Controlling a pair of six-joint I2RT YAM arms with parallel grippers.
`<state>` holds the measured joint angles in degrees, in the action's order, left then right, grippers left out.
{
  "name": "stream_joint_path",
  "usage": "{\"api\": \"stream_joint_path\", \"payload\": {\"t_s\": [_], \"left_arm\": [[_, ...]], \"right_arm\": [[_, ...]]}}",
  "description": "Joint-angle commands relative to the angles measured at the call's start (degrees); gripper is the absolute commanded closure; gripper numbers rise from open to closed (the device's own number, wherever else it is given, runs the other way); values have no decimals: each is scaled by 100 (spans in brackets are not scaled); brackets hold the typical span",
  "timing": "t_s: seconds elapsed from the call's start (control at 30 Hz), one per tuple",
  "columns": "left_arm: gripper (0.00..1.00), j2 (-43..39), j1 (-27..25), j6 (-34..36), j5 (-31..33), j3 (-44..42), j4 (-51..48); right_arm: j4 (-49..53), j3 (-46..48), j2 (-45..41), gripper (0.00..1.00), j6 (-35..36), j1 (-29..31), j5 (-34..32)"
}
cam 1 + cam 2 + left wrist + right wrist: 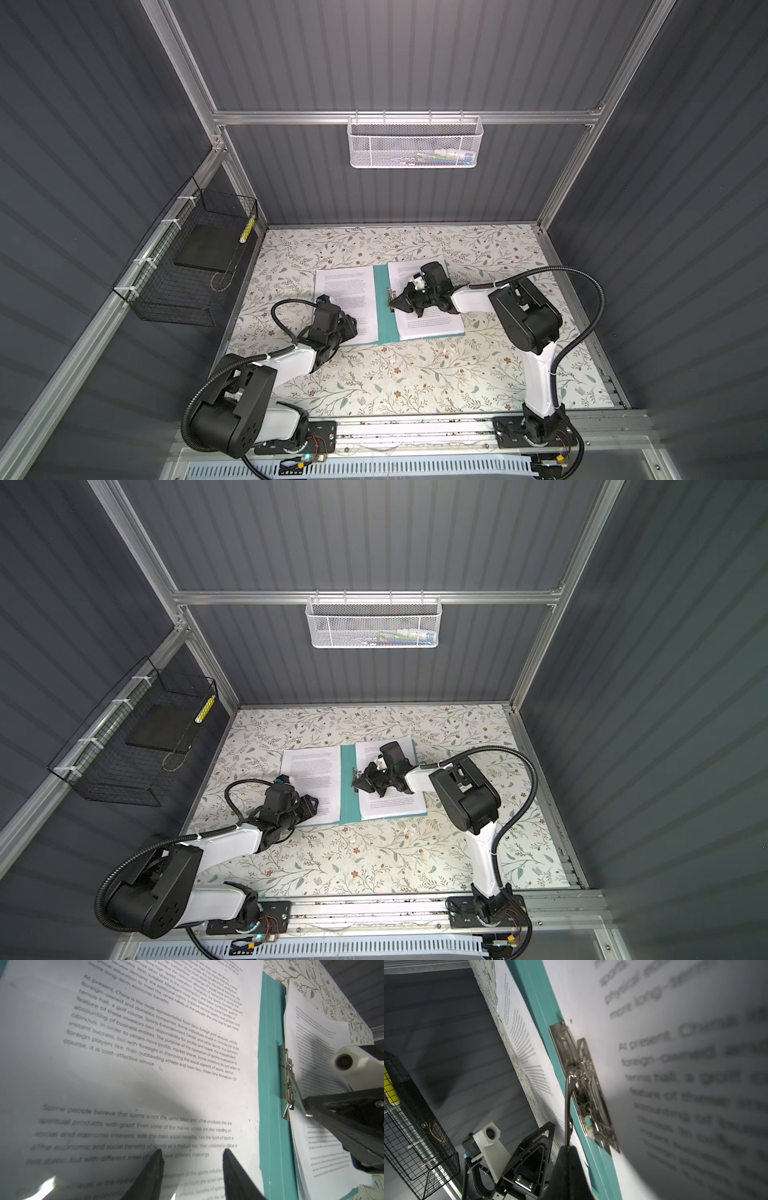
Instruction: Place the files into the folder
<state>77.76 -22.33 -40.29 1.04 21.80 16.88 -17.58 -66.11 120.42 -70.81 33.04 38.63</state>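
The teal folder (383, 316) lies open on the table in both top views (347, 800). One printed sheet of the files (340, 291) covers its left half. A stack of the files (432, 328) lies on its right half, edge under the silver clip (390, 293). My right gripper (393, 305) is shut on the clip's thin lever (567, 1105), raised off the clip (583, 1084). My left gripper (192, 1152) is open, fingertips (158, 1156) apart and low over the left sheet (145, 1043). Nothing sits between them.
A black wire basket (137, 291) on the left wall holds a dark grey slab (203, 249) and a yellow item (248, 230). A white mesh basket (415, 141) hangs on the back rail. The floral table cover (415, 374) stretches in front of the folder.
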Motion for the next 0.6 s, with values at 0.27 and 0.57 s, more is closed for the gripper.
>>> {"api": "stream_joint_path", "payload": {"t_s": [0.27, 0.57], "left_arm": [[54, 423, 35, -286, -21, -273, -194], [54, 445, 51, -304, 11, -291, -203]], "right_arm": [[728, 441, 182, 100, 451, -177, -419], [1475, 307, 239, 100, 938, -247, -791]]}}
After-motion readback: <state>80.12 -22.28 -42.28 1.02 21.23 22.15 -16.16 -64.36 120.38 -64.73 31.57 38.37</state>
